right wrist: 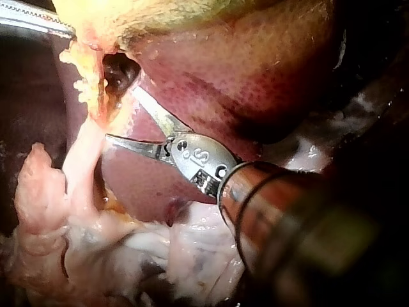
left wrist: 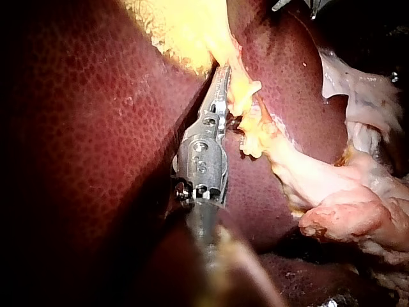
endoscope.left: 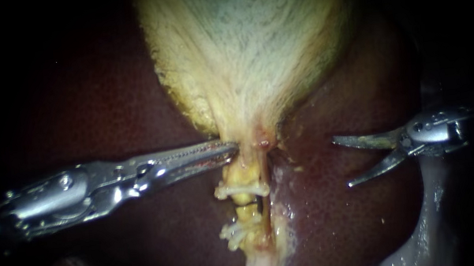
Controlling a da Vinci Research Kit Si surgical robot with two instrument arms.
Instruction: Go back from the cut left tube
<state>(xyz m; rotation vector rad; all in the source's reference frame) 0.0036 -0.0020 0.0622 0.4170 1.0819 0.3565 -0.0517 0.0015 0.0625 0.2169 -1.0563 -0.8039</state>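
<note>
Tube (endoscope.left: 249, 210) 1, clips (endoscope.left: 241, 190) 2 | left instrument (endoscope.left: 232, 148) end effector holds gallbladder (endoscope.left: 240, 46) | right instrument (endoscope.left: 341, 162) end effector wide

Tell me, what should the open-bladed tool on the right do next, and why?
Probably draw the right instrument back toward the side it comes in from. Its blades stand open over the liver, clear of the clipped tube. The left instrument holds the gallbladder at its neck, so nothing there seems to need the blades.

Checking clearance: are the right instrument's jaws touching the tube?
Apart. The endoscope view shows bare liver between the tube and the open jaws of the right instrument.
</note>
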